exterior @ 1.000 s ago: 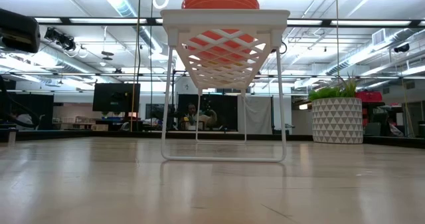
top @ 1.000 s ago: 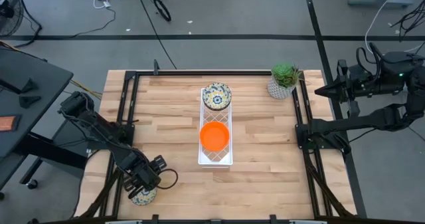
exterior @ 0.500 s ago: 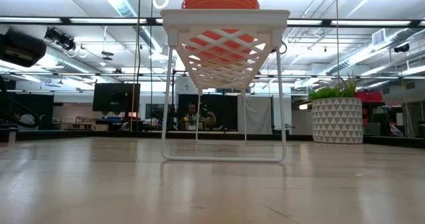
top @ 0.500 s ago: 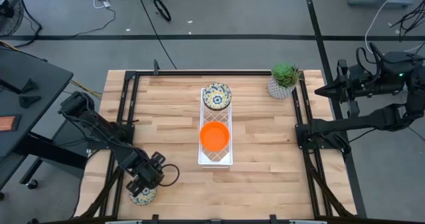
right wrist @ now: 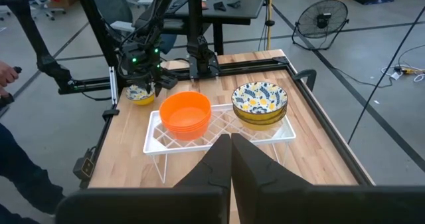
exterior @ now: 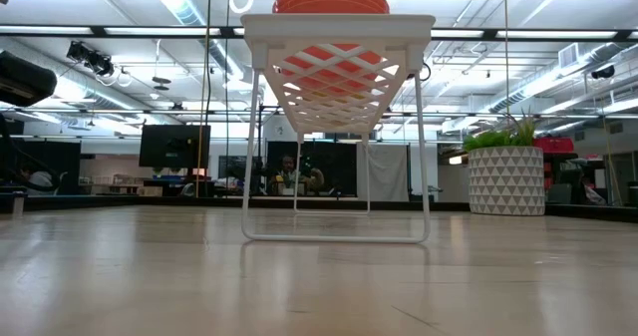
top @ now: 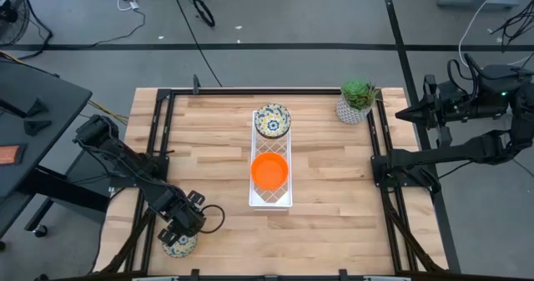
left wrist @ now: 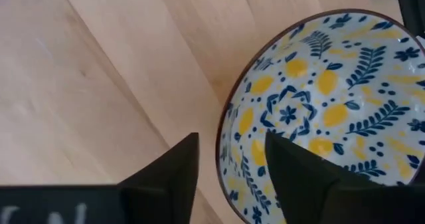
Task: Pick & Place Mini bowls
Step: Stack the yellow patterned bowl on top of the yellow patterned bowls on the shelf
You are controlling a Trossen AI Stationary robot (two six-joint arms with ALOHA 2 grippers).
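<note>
Left gripper [left wrist: 229,167] fingers apart, straddling the rim of the floral bowl [left wrist: 325,111] on the bench [left wrist: 99,84]. Glazed, rigid, slippery, chippable: pinch rim wall squarely. Right gripper [right wrist: 230,159] parked off-bench, fingers together.

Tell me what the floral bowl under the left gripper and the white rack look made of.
Floral bowl: likely glazed ceramic, with a glossy printed pattern and dark rim. White rack: looks like plastic or coated wire, matte open lattice on thin legs. Left gripper straddles the bowl's rim.

Bright overhead strip lighting, soft shadows, sharp focus.
</note>
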